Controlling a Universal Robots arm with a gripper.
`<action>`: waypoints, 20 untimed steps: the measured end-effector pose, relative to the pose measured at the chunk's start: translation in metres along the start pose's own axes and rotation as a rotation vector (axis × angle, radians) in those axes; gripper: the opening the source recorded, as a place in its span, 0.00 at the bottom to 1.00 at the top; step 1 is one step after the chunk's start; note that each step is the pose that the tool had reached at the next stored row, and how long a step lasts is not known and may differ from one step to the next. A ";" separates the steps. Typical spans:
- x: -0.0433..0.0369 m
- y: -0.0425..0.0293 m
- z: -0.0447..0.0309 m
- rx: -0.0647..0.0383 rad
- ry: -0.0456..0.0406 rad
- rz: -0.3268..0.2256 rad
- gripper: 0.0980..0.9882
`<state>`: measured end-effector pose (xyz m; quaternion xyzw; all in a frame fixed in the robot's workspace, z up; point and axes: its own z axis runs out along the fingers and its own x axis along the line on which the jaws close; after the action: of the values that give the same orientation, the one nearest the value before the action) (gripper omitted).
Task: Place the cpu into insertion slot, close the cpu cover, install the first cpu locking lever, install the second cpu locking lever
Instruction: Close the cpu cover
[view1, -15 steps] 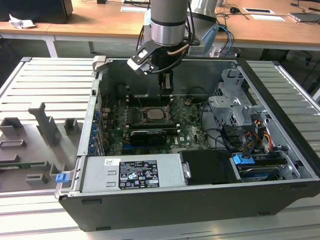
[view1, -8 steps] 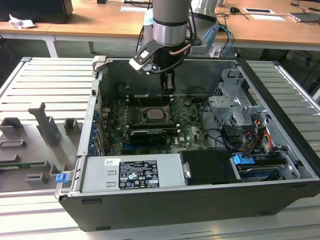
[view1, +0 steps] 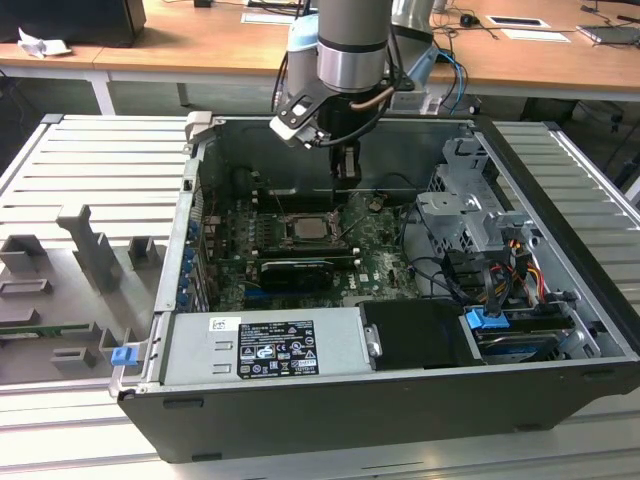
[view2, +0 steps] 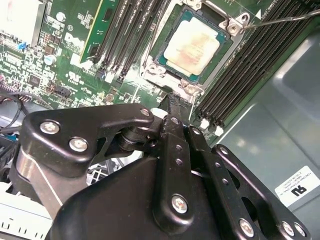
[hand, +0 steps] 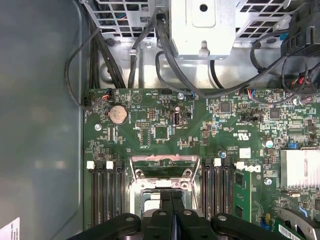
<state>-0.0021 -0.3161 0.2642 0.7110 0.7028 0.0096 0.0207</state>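
Gripper: black metal gripper (view2: 175, 100), jaws pressed together, empty.
Cpu: square silvery-grey metal-topped cpu (view2: 192, 47), seated just beyond its tip.

A robotics lab or workshop: an open computer case (view1: 330, 420) lies on a slatted metal bench (view1: 90, 170) under a robot arm (view1: 352, 40), with paper-strewn wooden desks (view1: 200, 45) on the far side.

Wooden desks (view1: 180, 45) run beyond the gripper (view1: 346, 172); papers (view1: 268, 16) and a dark box (view1: 70, 20) lie on top. Ribbed grey metal table (view1: 90, 160) spreads to either side of it. Grey fixture blocks (view1: 85, 250) stand well off toward the exterior view's left. Lighting is even.
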 end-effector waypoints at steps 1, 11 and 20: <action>0.0001 0.0009 0.0000 0.000 -0.0001 0.000 0.01; 0.0008 0.0084 0.0003 0.000 -0.0011 0.000 0.01; 0.0012 0.0179 0.0007 0.000 -0.0013 0.000 0.01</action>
<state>0.0158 -0.3151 0.2642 0.7110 0.7028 0.0091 0.0211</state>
